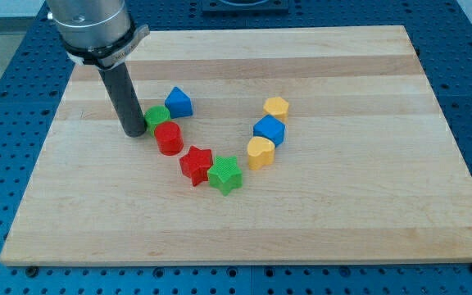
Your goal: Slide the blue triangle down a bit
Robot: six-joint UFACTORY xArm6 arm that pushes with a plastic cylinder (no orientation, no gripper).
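Observation:
The blue triangle (179,102) lies on the wooden board (342,205), left of centre, touching a green round block (156,117) at its lower left. My tip (134,132) rests on the board just left of the green round block, about a block's width left and below the blue triangle. A red cylinder (169,138) sits right below the green block.
A red star (196,165) and a green star (225,174) lie side by side below the cylinder. To the right stand a yellow block (276,107), a blue block (270,130) and a yellow heart (260,152).

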